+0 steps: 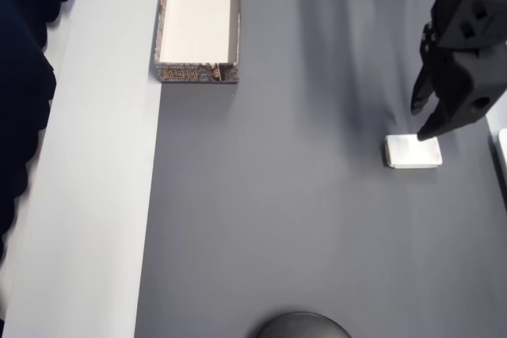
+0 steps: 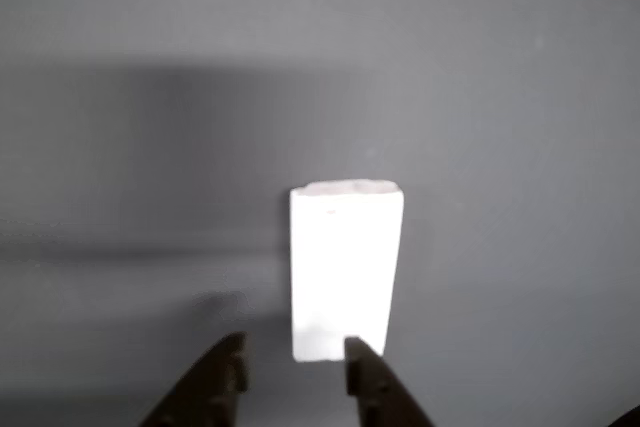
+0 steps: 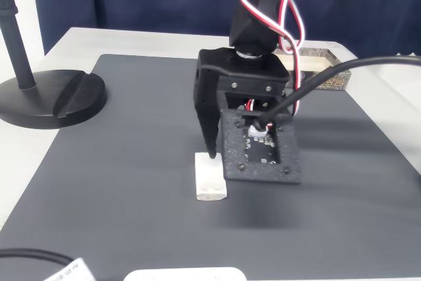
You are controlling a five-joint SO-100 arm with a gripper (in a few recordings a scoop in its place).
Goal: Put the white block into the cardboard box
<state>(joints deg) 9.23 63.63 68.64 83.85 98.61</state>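
The white block (image 1: 412, 152) lies flat on the dark grey mat (image 1: 277, 211) at the right side of the overhead view. My black gripper (image 1: 422, 120) hangs just above its far edge, open, with nothing between the fingers. In the wrist view the block (image 2: 346, 272) stands lengthwise ahead of the gripper (image 2: 295, 359); the right fingertip overlaps its near end. In the fixed view one finger (image 3: 210, 139) points down at the block (image 3: 210, 177). The cardboard box (image 1: 198, 17) stands empty at the top left, far from the gripper, and shows partly behind the arm (image 3: 322, 64).
A black stand with a round base (image 3: 52, 97) sits at the mat's left in the fixed view, and shows at the overhead view's bottom edge (image 1: 301, 326). A white rounded object (image 3: 184, 274) lies at the front. The pale table (image 1: 95, 195) borders the mat.
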